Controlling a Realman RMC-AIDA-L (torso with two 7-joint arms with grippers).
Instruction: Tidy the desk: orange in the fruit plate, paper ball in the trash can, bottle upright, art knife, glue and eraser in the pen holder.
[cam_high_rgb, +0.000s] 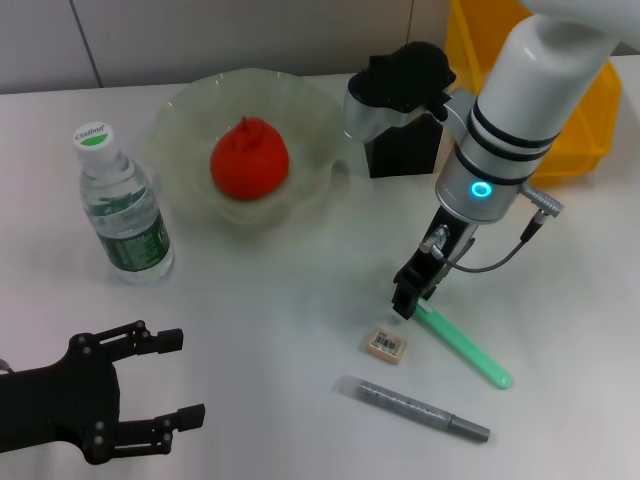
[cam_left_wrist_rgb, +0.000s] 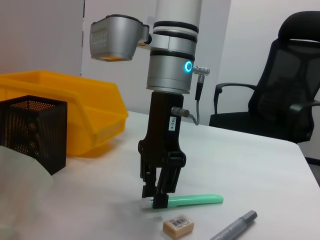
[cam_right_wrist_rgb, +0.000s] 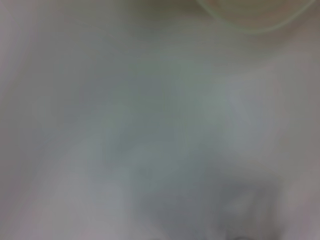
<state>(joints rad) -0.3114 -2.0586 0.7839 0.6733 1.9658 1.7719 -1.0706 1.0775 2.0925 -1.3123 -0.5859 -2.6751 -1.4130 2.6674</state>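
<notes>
My right gripper (cam_high_rgb: 408, 300) (cam_left_wrist_rgb: 157, 197) stands down at the table, closing on the near end of the green glue stick (cam_high_rgb: 468, 350) (cam_left_wrist_rgb: 197, 200), which lies flat. Just beside it is the small tan eraser (cam_high_rgb: 386, 343) (cam_left_wrist_rgb: 178, 225). The grey art knife (cam_high_rgb: 412, 407) (cam_left_wrist_rgb: 235, 226) lies nearer the front edge. The orange (cam_high_rgb: 249, 158) rests in the glass fruit plate (cam_high_rgb: 185, 120). The bottle (cam_high_rgb: 122, 205) stands upright at the left. The black mesh pen holder (cam_high_rgb: 405, 155) (cam_left_wrist_rgb: 32, 130) is behind the right arm. My left gripper (cam_high_rgb: 190, 376) hangs open at the front left. No paper ball shows.
A yellow bin (cam_high_rgb: 580, 120) (cam_left_wrist_rgb: 75, 107) sits at the back right beside the pen holder. A black office chair (cam_left_wrist_rgb: 287, 85) stands beyond the table in the left wrist view. The right wrist view shows only a blur of white surface and the plate's rim.
</notes>
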